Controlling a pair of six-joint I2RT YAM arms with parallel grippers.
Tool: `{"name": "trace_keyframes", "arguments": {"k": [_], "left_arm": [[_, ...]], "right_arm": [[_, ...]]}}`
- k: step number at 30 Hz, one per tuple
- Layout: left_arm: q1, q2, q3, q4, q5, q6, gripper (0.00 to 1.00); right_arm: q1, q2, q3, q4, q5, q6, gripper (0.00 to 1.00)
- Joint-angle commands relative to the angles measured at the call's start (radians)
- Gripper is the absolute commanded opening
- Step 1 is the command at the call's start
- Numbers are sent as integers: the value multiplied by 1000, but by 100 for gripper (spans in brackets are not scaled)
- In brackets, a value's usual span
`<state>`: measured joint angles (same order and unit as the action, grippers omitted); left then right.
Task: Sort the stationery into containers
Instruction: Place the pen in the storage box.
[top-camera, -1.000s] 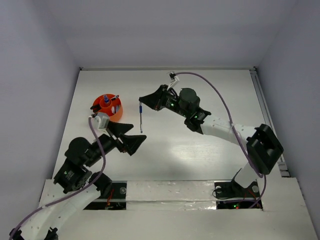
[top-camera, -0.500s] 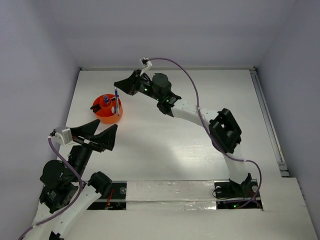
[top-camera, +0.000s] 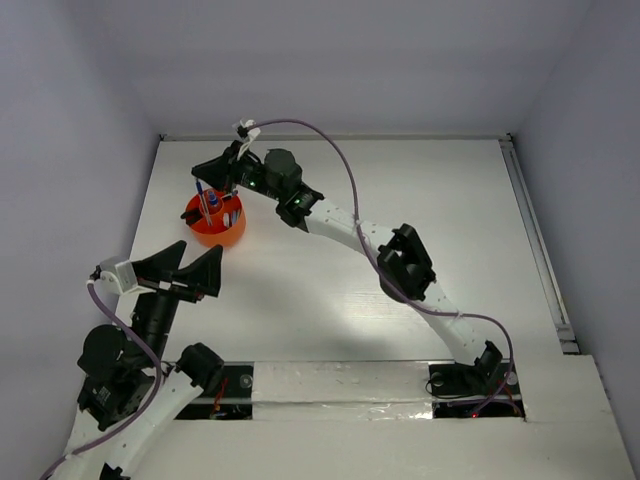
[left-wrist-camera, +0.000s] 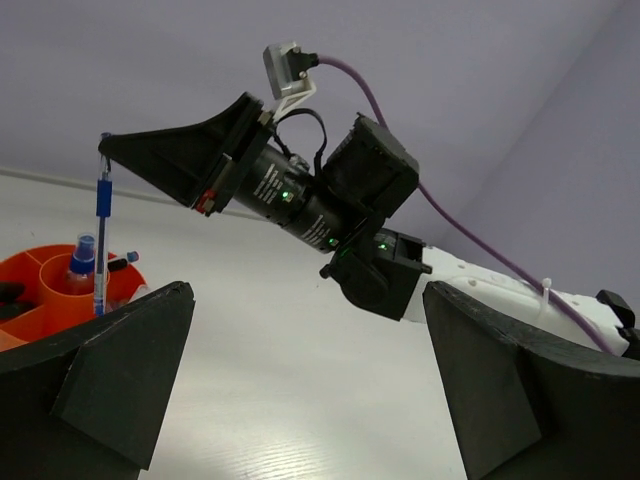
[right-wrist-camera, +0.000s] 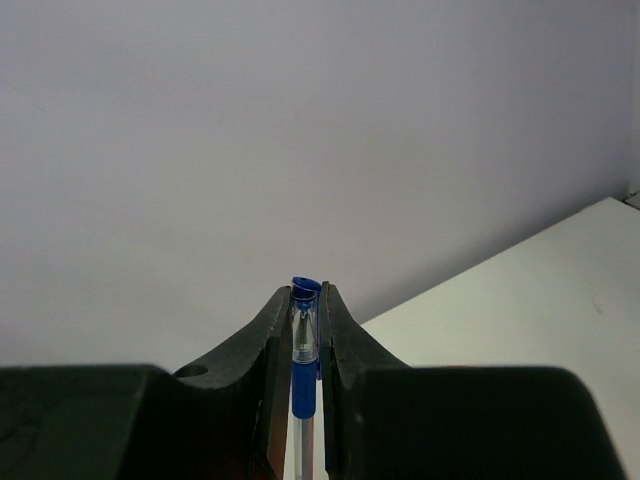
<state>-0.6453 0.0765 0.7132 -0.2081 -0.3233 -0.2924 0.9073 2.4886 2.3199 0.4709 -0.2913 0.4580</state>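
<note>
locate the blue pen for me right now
In the top view the blue pen hangs upright from the right gripper over the orange cup, at the far left of the table.

Top external looking down on table (top-camera: 450, 180); left wrist facing low across it; right wrist sitting close behind fingers (right-wrist-camera: 262, 335); all catching blue pen (top-camera: 201, 198).

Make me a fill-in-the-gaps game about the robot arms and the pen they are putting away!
1. The right gripper is shut on a pen whose cap is ____.
2. The pen hangs upright over a cup that is ____ in colour.
3. The left gripper holds nothing, and its jaws are wide ____.

Missing words: blue, orange, open.
</note>
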Motion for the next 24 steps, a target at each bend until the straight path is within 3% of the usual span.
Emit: {"name": "trace_keyframes", "arguments": {"k": [1,12,24], "left_arm": [[7,26,3,24,-8,18,99],[82,60,-1,32,67,25,99],[130,89,-6,42,110,24,99]], "right_arm": [[13,41,79,37,7,-88,0],[13,112,110,95,-37,-134,0],[13,104,-27,210,-91,-134,0]]}}
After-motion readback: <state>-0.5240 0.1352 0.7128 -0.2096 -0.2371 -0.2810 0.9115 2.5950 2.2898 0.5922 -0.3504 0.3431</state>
